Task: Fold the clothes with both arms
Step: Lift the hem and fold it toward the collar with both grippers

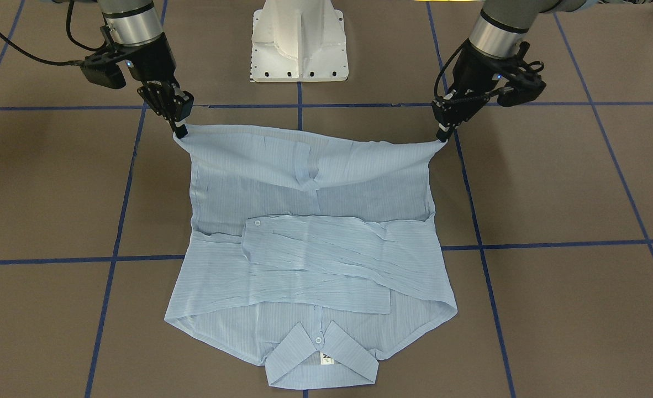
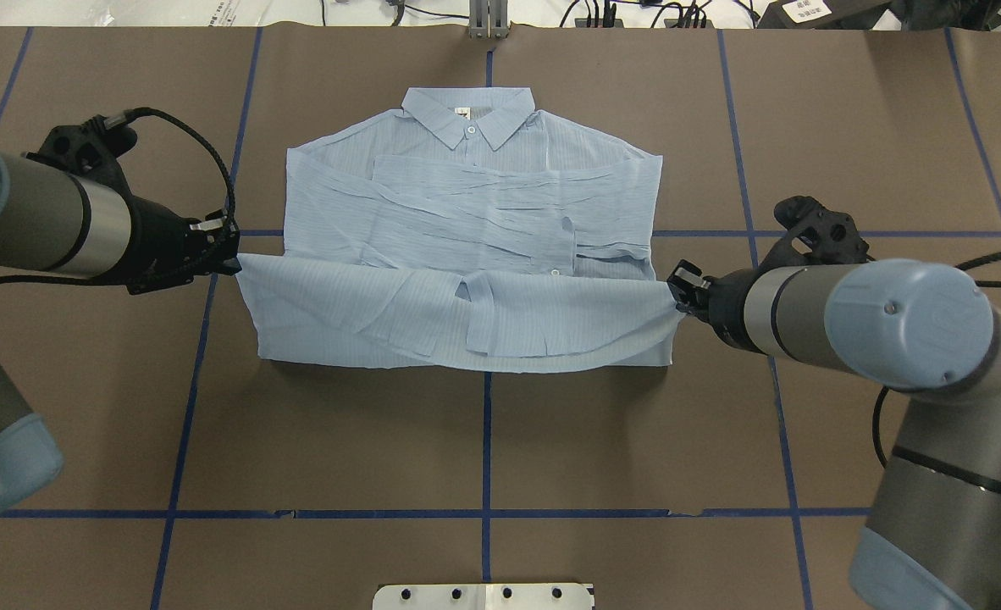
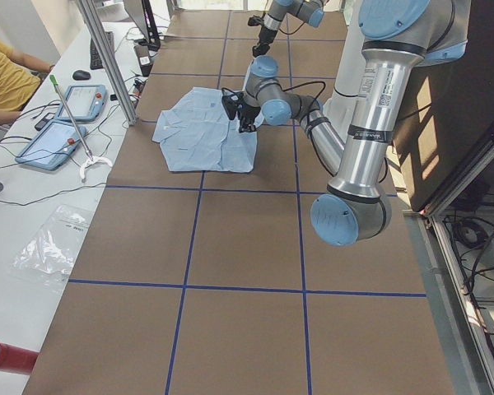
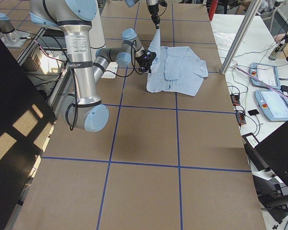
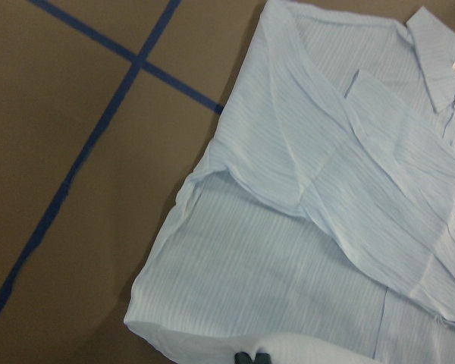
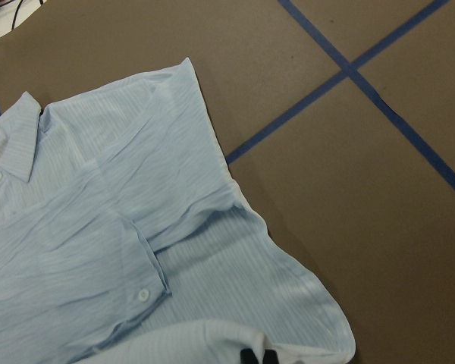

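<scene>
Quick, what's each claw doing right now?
Left claw: closed, holding one hem corner of the shirt.
Right claw: closed, holding the shirt's other hem corner.

Centre frame: shirt [image 2: 467, 246], pale blue, fine stripes; buttons [image 2: 471, 129] white. Beneath: table [image 2: 636, 424], brown; tape lines [image 2: 485, 440] dark blue, grid pattern. Frame sides: left arm [image 2: 39, 222], right arm [image 2: 805, 309], grey, light-blue joint caps [image 2: 907, 322]. Bottom centre: base [image 2: 483, 596], white.
</scene>
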Robot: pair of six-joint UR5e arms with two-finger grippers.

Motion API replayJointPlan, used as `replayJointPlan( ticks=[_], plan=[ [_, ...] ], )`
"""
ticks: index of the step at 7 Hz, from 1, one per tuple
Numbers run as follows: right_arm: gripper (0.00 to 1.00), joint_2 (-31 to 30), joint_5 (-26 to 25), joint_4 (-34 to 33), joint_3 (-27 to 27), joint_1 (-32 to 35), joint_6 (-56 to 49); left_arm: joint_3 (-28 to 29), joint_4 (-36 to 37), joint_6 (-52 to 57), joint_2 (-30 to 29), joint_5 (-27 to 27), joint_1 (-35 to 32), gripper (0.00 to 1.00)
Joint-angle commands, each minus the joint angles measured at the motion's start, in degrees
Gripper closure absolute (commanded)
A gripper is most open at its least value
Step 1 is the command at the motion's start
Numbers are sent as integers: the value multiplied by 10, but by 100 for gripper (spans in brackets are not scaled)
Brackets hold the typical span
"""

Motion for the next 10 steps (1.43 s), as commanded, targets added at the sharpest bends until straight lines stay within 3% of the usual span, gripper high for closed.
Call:
replayJointPlan(
  ticks=[1, 5, 6, 7, 10],
  plan=[
    [100, 73, 47, 2, -102, 72, -64, 79, -5, 19, -55, 0, -26, 100],
    [100, 198, 64, 9, -298, 117, -103, 311, -168, 70, -135, 1, -68, 100],
    [100, 215, 64, 66, -363, 127, -103, 374, -225, 71, -149, 2, -74, 100],
    [100, 235, 78, 112, -423, 143, -103, 414, -263, 71, -158, 3, -76, 100],
    [100, 290, 104, 116, -512, 167, -115, 490, -299, 70, -200, 24, -81, 100]
  ],
)
